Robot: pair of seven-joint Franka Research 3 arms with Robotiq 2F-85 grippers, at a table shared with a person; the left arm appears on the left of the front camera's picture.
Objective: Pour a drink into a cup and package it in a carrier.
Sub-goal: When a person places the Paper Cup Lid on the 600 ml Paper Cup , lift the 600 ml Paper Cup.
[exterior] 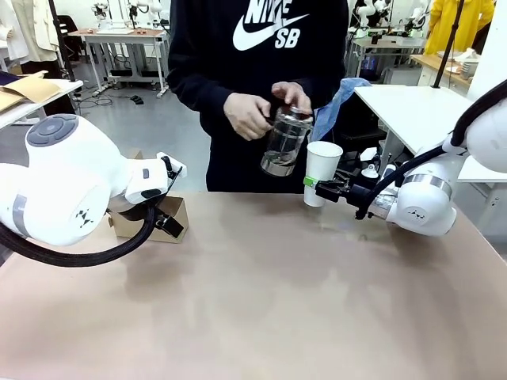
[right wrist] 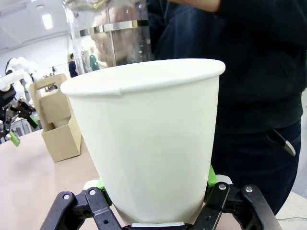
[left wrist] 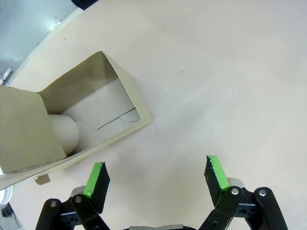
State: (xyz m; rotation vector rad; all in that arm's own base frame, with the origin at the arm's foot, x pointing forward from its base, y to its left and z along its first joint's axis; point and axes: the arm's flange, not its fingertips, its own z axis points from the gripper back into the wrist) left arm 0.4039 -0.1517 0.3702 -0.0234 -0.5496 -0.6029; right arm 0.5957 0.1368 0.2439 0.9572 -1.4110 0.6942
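Note:
A person at the far side holds a clear glass jug (exterior: 283, 142) (right wrist: 110, 33) in both hands, tilted just beside a white paper cup (exterior: 322, 170) (right wrist: 148, 139). No dark drink shows in the jug. My right gripper (exterior: 317, 188) (right wrist: 156, 184) is shut on the cup's lower part and holds it upright above the table. The brown cardboard carrier (exterior: 178, 210) (left wrist: 96, 110) (right wrist: 55, 124) stands at the left, with another white cup (left wrist: 64, 134) in one pocket. My left gripper (exterior: 165, 222) (left wrist: 156, 175) hangs open beside the carrier, its green pads (left wrist: 218, 172) apart with nothing between them.
The tan table (exterior: 261, 301) stretches wide in front of both arms. A blue cloth (exterior: 333, 103) hangs by the person's arm, and a white side table (exterior: 412, 111) stands at the back right.

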